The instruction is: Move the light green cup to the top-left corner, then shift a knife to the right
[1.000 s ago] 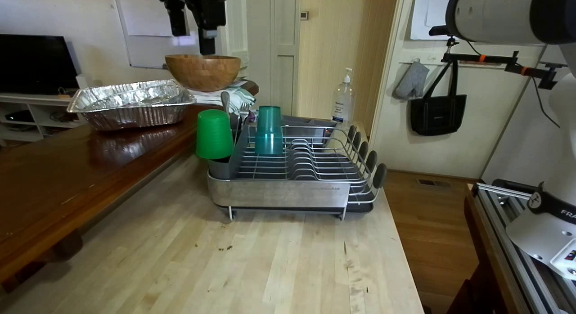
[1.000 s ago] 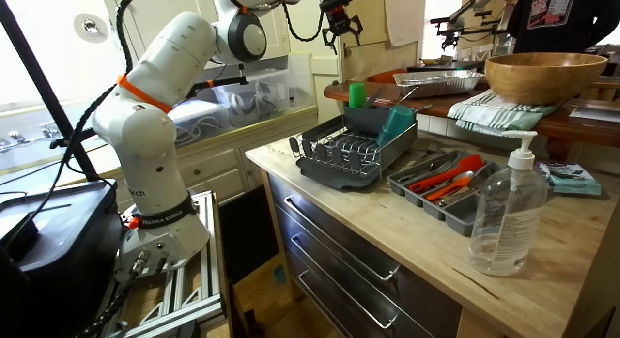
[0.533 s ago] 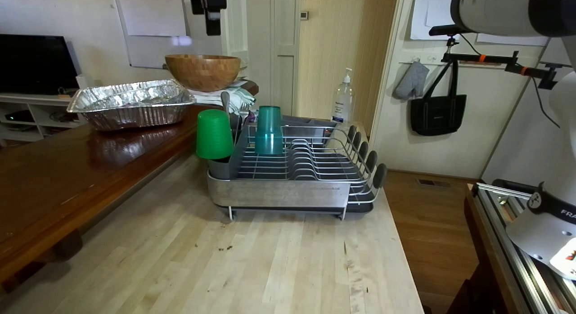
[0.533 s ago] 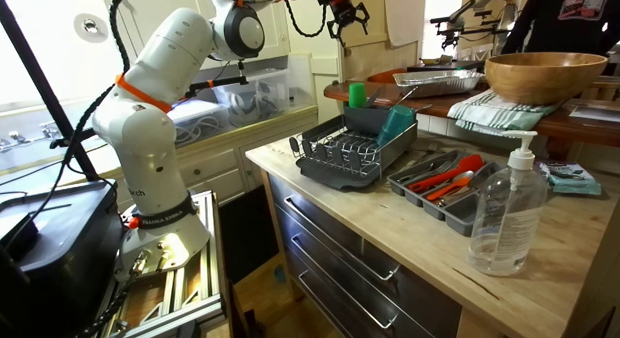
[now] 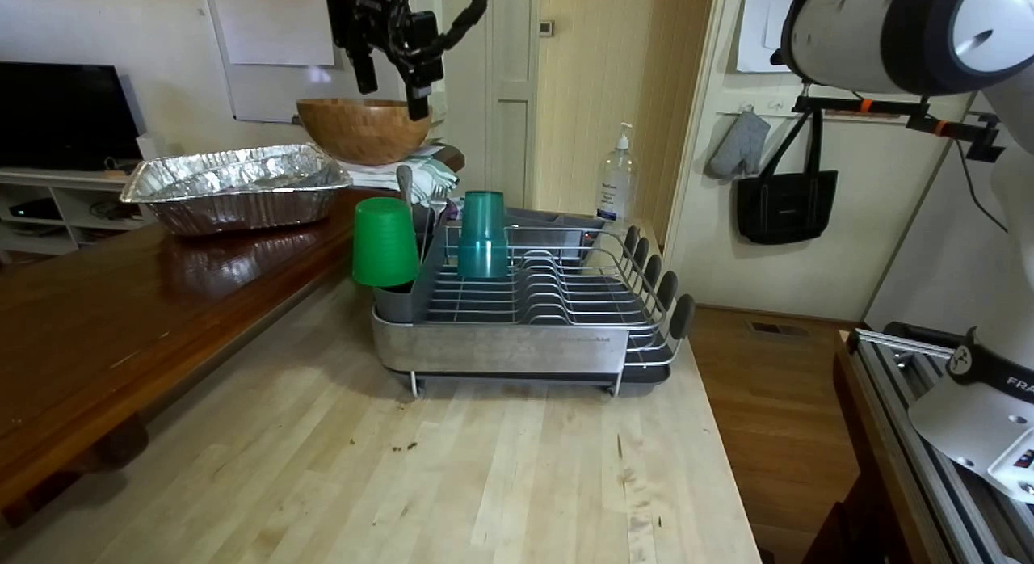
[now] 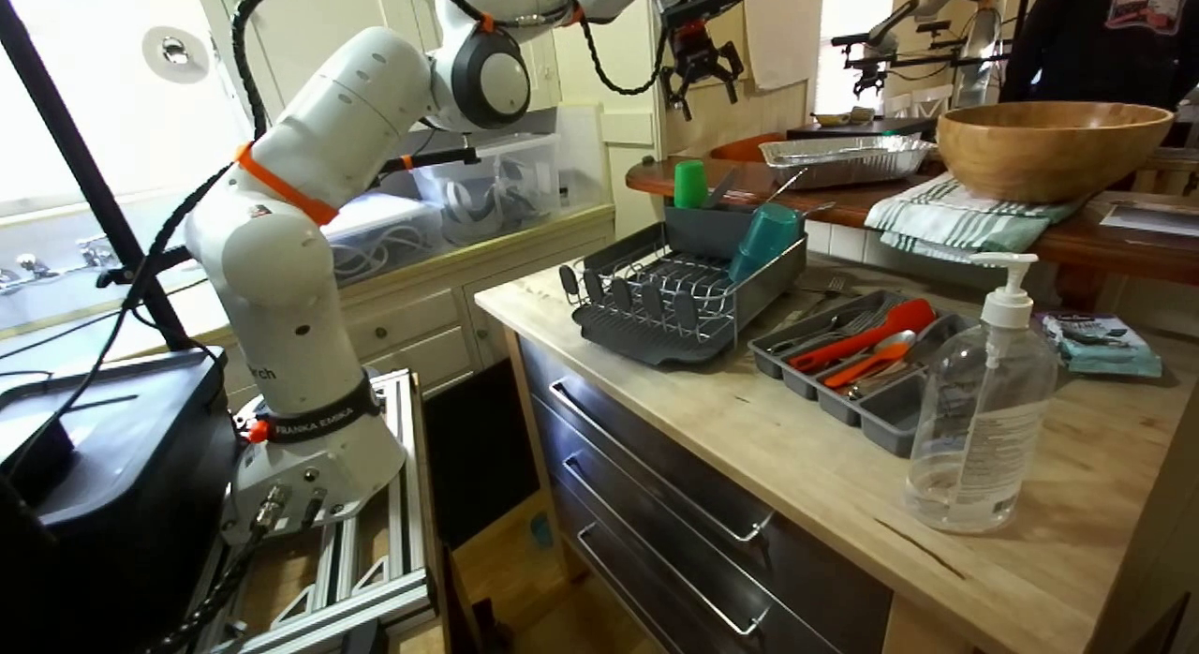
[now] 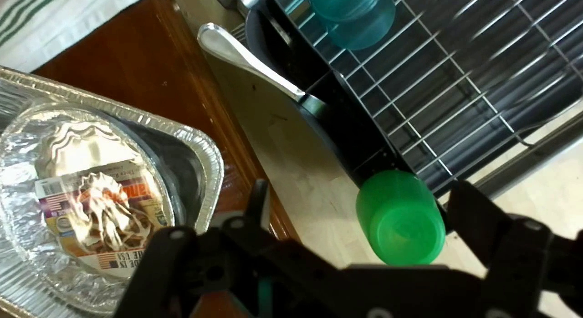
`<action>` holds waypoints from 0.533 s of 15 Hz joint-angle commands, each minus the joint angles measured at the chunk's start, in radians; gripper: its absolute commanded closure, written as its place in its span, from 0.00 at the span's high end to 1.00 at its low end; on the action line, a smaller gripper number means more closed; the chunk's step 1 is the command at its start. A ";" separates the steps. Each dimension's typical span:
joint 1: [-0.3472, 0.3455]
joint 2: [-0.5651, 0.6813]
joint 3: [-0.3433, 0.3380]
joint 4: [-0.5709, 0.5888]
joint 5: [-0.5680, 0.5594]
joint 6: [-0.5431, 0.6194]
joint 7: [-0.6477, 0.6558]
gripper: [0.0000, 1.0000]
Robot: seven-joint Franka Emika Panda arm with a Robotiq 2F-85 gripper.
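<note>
The light green cup (image 5: 385,241) sits upside down at the end of the dark utensil holder (image 7: 337,122), at a corner of the wire dish rack (image 5: 501,346). It also shows in an exterior view (image 6: 690,184) and the wrist view (image 7: 403,217). My gripper (image 5: 393,99) is open and empty, high above the cup and rack. In the wrist view, its spread fingers (image 7: 478,222) stand either side of the cup, which lies farther below. A silver handle (image 7: 248,60) leans out of the holder; it may be the knife, but its lower end is hidden.
A taller teal cup (image 6: 768,242) leans in the rack. A foil pan (image 5: 242,188) and wooden bowl (image 5: 365,132) stand on the raised brown counter (image 5: 186,305). A grey cutlery tray (image 6: 890,429) and pump bottle (image 6: 979,429) stand beside the rack.
My open gripper went up, then came lower again and moved outward from the robot base, rightward in both exterior views. The cups and rack have not moved.
</note>
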 commanded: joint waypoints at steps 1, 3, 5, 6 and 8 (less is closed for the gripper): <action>-0.003 -0.004 -0.004 -0.008 0.003 0.004 0.001 1.00; 0.006 -0.018 0.000 -0.034 0.002 0.008 -0.036 1.00; -0.019 0.012 0.036 -0.014 0.034 -0.003 -0.168 1.00; -0.029 0.052 0.046 0.045 0.043 -0.026 -0.224 1.00; -0.047 0.064 0.056 0.030 0.057 -0.036 -0.319 1.00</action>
